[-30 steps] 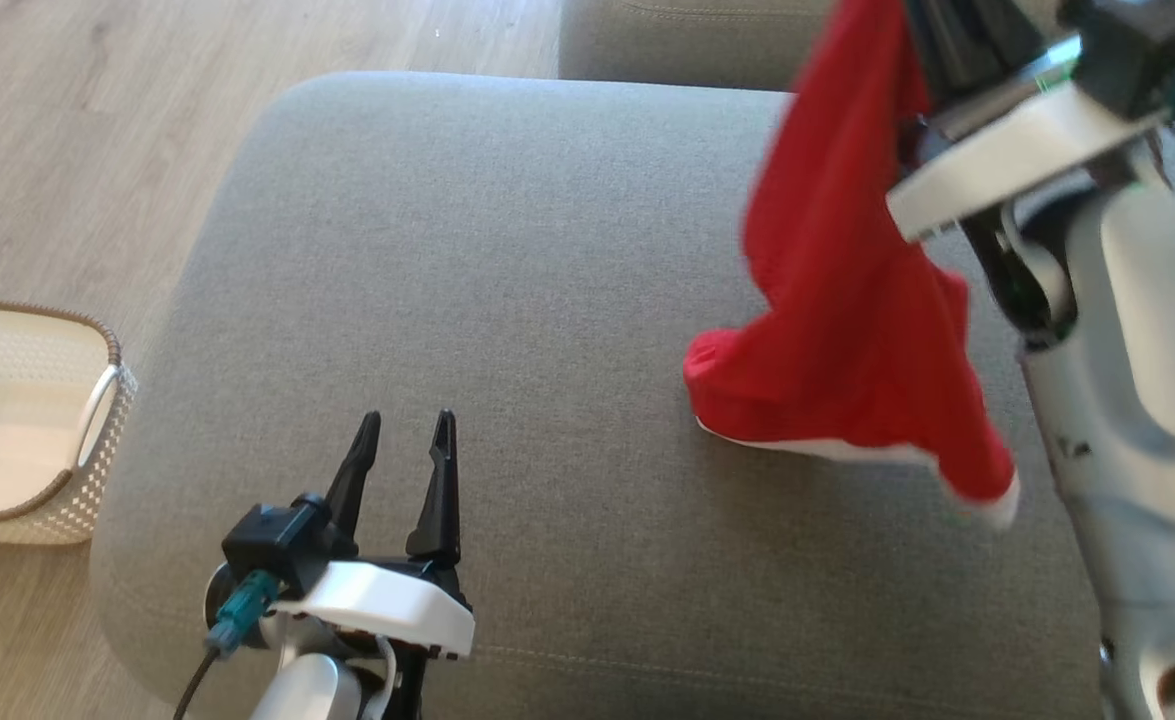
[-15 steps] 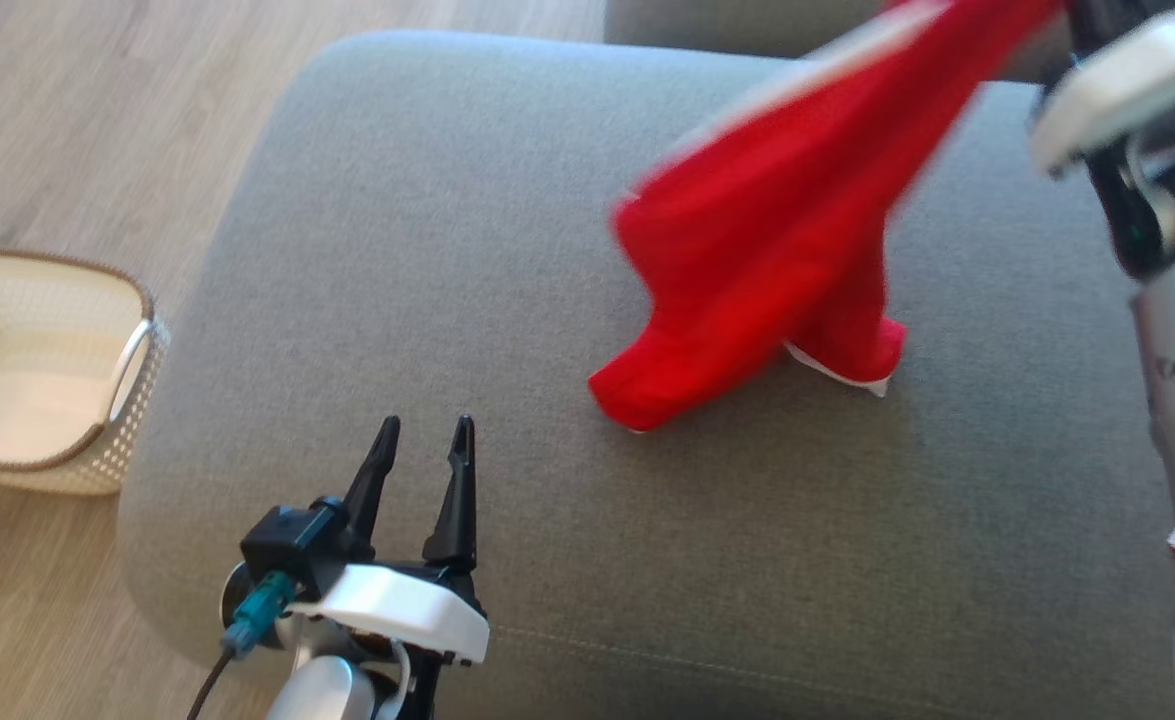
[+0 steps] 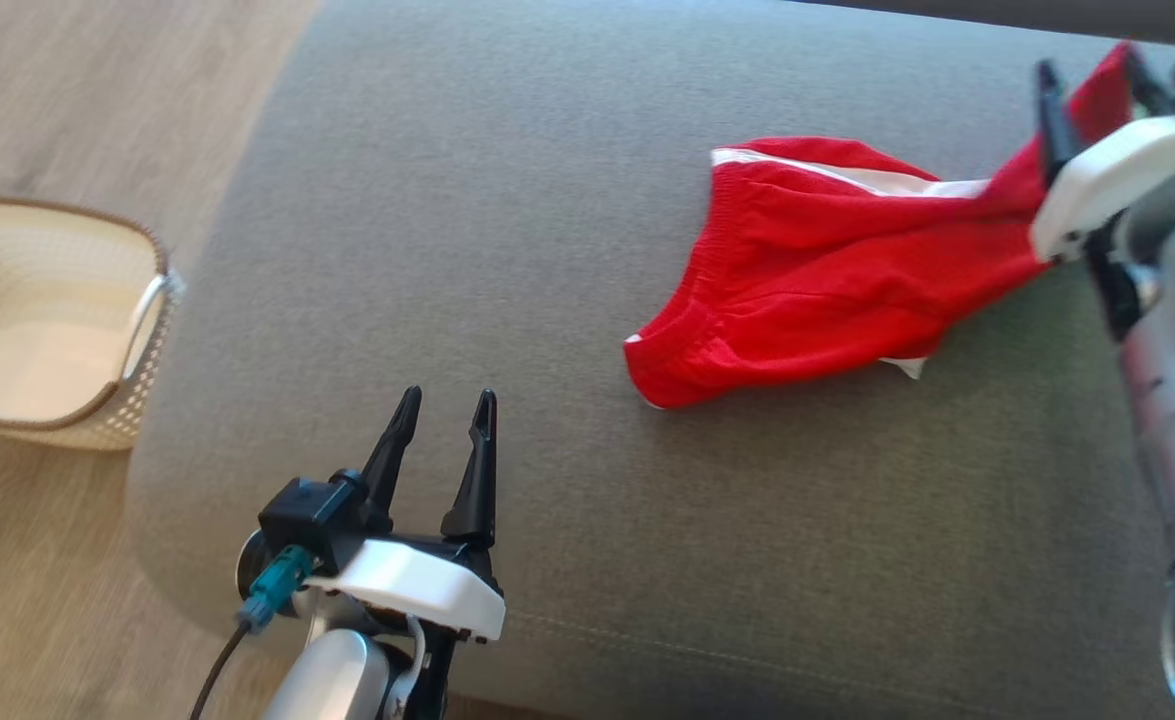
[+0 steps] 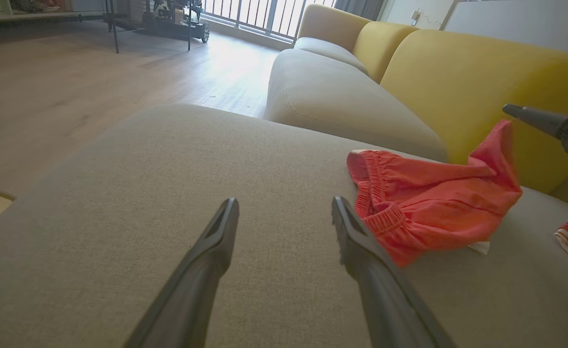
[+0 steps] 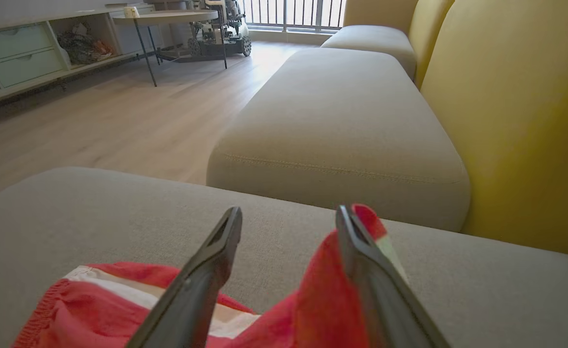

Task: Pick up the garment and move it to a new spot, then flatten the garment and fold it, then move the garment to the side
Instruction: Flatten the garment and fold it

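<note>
Shorts [image 3: 827,270] landed on sofa [image 3: 507,200]; right gripper [image 5: 289,212] sprang apart, cloth hooked on one finger [image 5: 361,251], withdraw slowly; left gripper's [image 3: 442,405] apart too.

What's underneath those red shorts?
The grey sofa cushion; the red shorts lie rumpled on it. Anything directly beneath the cloth is hidden.
</note>
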Motion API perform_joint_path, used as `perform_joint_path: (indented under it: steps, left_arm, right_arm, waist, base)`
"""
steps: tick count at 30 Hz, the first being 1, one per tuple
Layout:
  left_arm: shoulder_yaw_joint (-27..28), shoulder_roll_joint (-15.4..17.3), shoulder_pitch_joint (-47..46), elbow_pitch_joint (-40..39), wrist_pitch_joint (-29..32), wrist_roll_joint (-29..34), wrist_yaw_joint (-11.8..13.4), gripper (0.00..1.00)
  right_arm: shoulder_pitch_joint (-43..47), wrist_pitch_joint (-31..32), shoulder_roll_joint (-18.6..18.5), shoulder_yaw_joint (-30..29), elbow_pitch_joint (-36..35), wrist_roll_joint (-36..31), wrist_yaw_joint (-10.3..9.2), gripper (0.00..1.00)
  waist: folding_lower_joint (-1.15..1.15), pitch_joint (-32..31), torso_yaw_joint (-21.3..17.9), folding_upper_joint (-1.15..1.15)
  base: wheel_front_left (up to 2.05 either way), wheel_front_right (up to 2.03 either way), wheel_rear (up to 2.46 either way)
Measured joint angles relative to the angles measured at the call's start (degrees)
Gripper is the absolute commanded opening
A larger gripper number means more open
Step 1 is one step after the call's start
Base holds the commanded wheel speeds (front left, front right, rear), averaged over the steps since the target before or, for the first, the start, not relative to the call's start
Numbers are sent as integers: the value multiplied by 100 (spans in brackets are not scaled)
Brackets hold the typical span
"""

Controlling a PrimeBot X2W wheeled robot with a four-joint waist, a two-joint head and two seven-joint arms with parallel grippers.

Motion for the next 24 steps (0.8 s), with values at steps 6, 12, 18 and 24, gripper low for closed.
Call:
perform_joint_path:
  steps: [6,12,18,24]
  left_arm:
    - [48,0,-1,11,0,4,13,100]
    - [175,0,5,8,0,32,12,100]
    - [301,0,35,-94,0,163,20,100]
    - [365,0,141,-81,0,163,23,100]
  right_arm:
    - [12,-186,274,320,166,180,0,100]
    - [358,-312,409,686,-667,873,-1,100]
    - [1920,-334,414,918,-2791,1218,-1,100]
    - [3866,-334,688,289,-4388,1136,-1,100]
  waist:
    - [0,-78,-347,0]
    - [0,-259,-774,0]
    - [0,-466,-1181,0]
    - [0,-677,-1531,0]
  base:
    - [0,0,0]
    - [0,0,0]
    - [0,0,0]
    - [0,0,0]
